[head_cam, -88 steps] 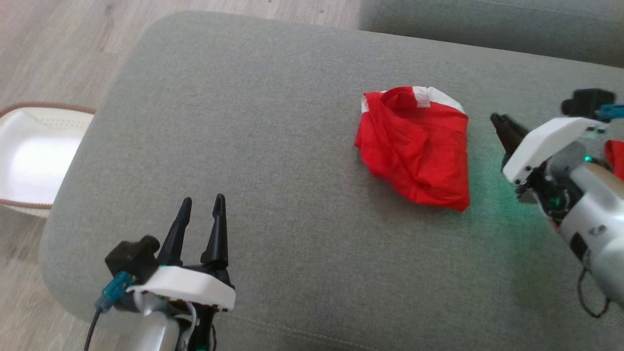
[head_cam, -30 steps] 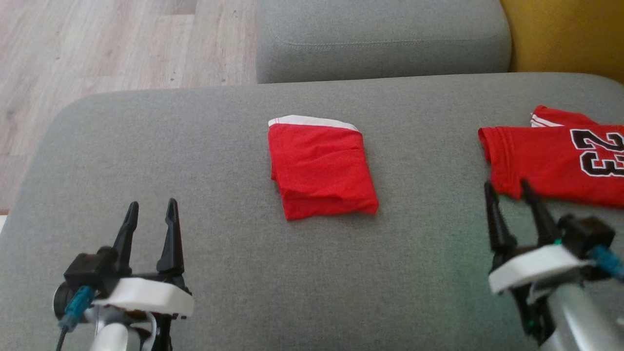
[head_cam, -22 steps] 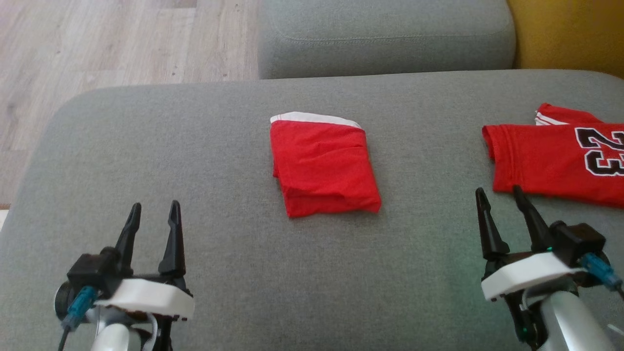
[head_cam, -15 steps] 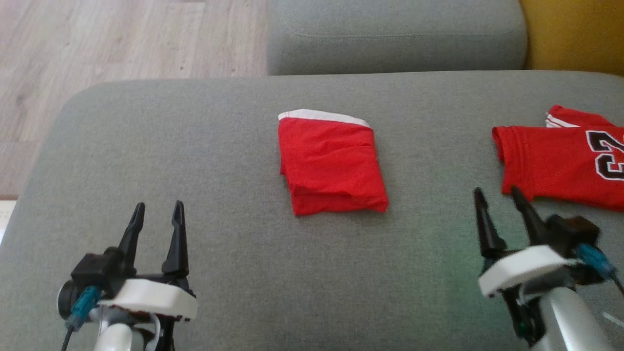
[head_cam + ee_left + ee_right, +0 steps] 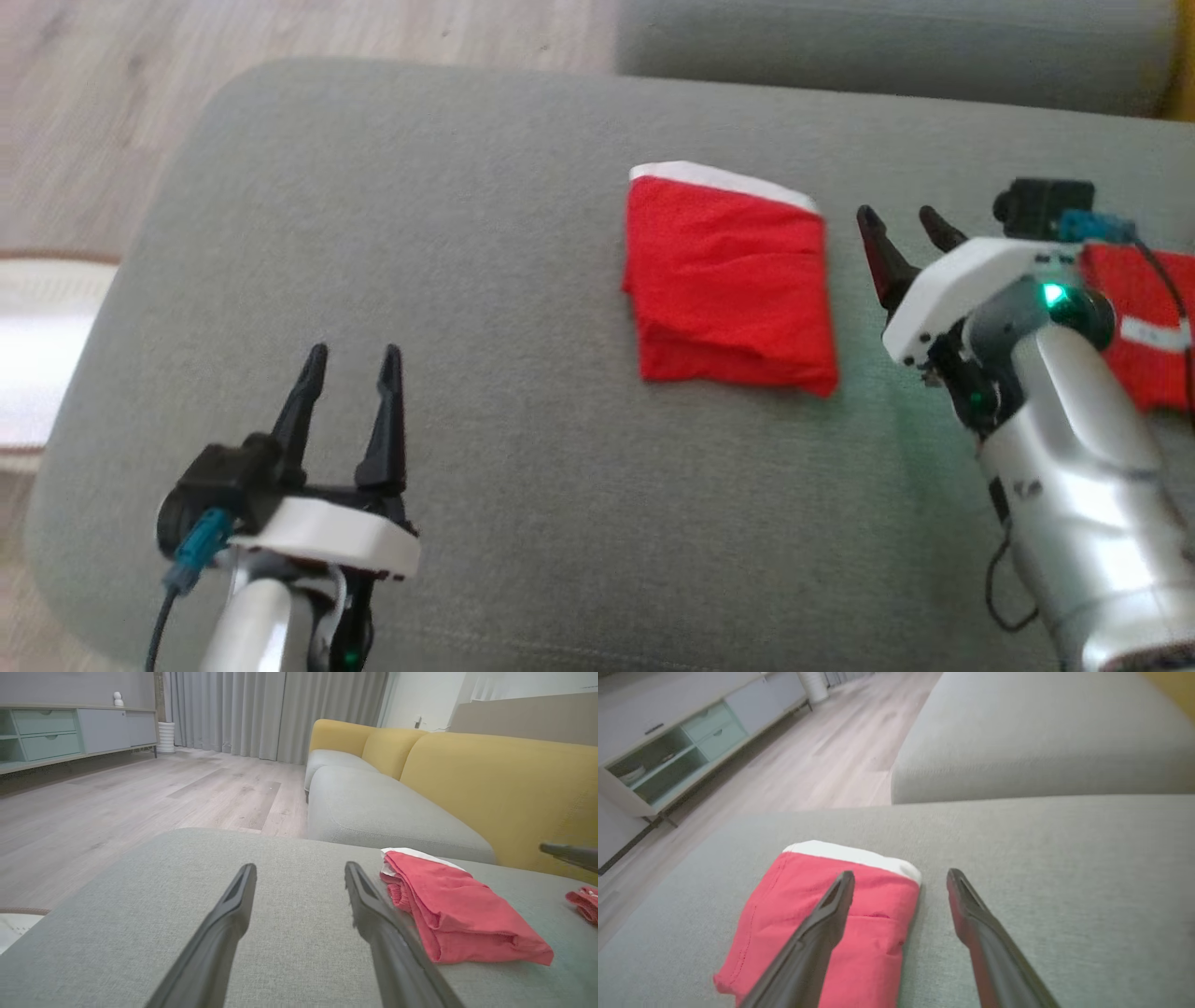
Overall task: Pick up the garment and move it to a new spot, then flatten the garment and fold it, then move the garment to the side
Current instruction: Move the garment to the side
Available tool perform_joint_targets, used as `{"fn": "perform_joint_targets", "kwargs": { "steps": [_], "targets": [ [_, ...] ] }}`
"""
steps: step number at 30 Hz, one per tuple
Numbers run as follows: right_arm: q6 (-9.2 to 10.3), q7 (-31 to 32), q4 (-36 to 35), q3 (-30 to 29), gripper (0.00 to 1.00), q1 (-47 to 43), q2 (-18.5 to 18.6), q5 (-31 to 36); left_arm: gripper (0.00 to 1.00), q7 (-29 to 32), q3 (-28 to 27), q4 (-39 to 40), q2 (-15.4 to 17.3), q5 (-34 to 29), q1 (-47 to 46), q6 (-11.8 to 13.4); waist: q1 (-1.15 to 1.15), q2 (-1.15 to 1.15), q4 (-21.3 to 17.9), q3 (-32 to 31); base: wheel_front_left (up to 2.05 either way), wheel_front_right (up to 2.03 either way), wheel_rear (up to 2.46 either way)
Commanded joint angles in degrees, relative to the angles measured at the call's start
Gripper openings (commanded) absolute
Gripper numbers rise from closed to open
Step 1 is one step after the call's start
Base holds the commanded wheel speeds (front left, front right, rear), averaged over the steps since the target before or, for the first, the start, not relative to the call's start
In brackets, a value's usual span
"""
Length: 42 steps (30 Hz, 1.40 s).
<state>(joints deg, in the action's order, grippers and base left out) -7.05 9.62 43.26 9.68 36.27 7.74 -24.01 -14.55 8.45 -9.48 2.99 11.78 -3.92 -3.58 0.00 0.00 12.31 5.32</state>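
over on the right side, the right gripper hovers with its two dark fingers spread apart and nothing between them, its tips just beside the right edge of the folded red shorts. seen from the right wrist, one finger crosses in front of the red cloth and the other in front of bare grey fabric, near the white waistband; whether the tips touch anything cannot be told. the left gripper sits at the lower left, likewise spread wide and empty, well apart from the shorts, fingers pointing up the view. the shorts lie folded into a neat rectangle near the middle of a grey sofa seat cushion, waistband at the far edge. behind the right arm, a second red garment lies on the same cushion, mostly hidden. beyond the cushion are another grey seat, pale wooden floor and, from the left wrist, yellow sofa backrests, grey curtains and a low sideboard.
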Motion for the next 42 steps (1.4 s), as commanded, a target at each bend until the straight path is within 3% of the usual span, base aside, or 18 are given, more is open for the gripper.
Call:
{"fn": "perform_joint_targets", "kwargs": {
  "steps": [1, 8, 15, 16, 17, 18, 19, 27, 36, 37, 42],
  "targets": [
    [-0.44, 0.3, -1.0, 1.3, 1.00, 2.8, -0.5, -0.1, 1.00, -0.4, -1.5, 1.8, 0.0, 0.3, -2.9, -0.2, 0.00, 0.00, 2.4, 2.1, 0.00, 0.00, 0.00],
    [-0.44, 9.5, 14.8, 0.2, 1.00, 10.5, 0.5, -3.3, 1.00, -0.4, 0.1, 1.6, -0.1, 1.6, -4.5, 0.5, 0.00, 0.00, 6.9, 5.4, 0.00, 0.00, 0.00],
    [-0.44, 18.6, 25.6, -0.5, 1.00, 12.4, -0.3, -5.5, 1.00, -0.4, 0.8, 1.6, -0.1, 2.6, -4.4, 1.5, 0.00, 0.00, 8.0, 5.8, 0.00, 0.00, 0.00],
    [-0.44, 19.0, 25.9, -0.6, 0.91, 12.4, -0.6, -5.9, 1.00, -0.4, 0.8, 1.6, -0.1, 2.7, -4.3, 1.6, 0.00, 0.00, 7.9, 5.7, 0.00, 0.00, 0.00],
    [-0.44, 19.1, 26.1, -0.4, 0.64, 12.3, -0.8, -6.2, 1.00, -0.4, 0.8, 1.5, -0.1, 2.7, -4.3, 1.7, 0.00, 0.00, 7.7, 5.6, 0.00, 0.00, 0.00],
    [-0.44, 18.7, 26.0, 0.0, 0.20, 12.3, -1.0, -6.2, 1.00, -0.4, 0.7, 1.5, -0.1, 2.7, -4.2, 1.7, 0.00, 0.00, 7.5, 5.4, 0.00, 0.00, 0.00],
    [-0.44, 18.1, 25.8, 0.2, 0.00, 12.2, -1.1, -6.5, 1.00, -0.4, 0.7, 1.5, -0.1, 2.7, -4.3, 1.7, 0.00, 0.00, 7.2, 5.3, 0.00, 0.00, 0.00],
    [-0.44, 8.4, 22.1, 2.6, 0.00, 12.7, -1.5, -8.1, 1.00, -0.4, 0.0, 1.4, -0.1, 1.5, -4.0, 1.1, 0.00, 0.00, 2.2, 2.8, 0.00, 0.00, 0.00],
    [-0.44, 8.4, 18.7, 9.8, 0.00, 13.2, -0.5, -10.7, 1.00, -0.4, 2.1, 0.4, 0.8, -0.9, -3.9, -1.7, 0.00, 0.00, -12.7, -0.9, 0.00, 0.00, 0.00],
    [-0.44, 8.4, 18.7, 9.8, 0.00, 13.2, -0.5, -10.7, 1.00, -0.4, 2.1, 0.4, 0.8, -0.9, -3.9, -1.7, 0.00, 0.00, -12.7, -0.9, 0.00, 0.00, 0.00],
    [-0.44, 8.4, 16.5, 12.7, 0.00, 12.7, 0.1, -13.3, 1.00, -0.4, 4.2, -0.8, 0.7, -1.1, -4.5, -2.4, 0.00, 0.00, -19.9, -1.4, 0.00, 0.00, 0.00]
  ]
}}
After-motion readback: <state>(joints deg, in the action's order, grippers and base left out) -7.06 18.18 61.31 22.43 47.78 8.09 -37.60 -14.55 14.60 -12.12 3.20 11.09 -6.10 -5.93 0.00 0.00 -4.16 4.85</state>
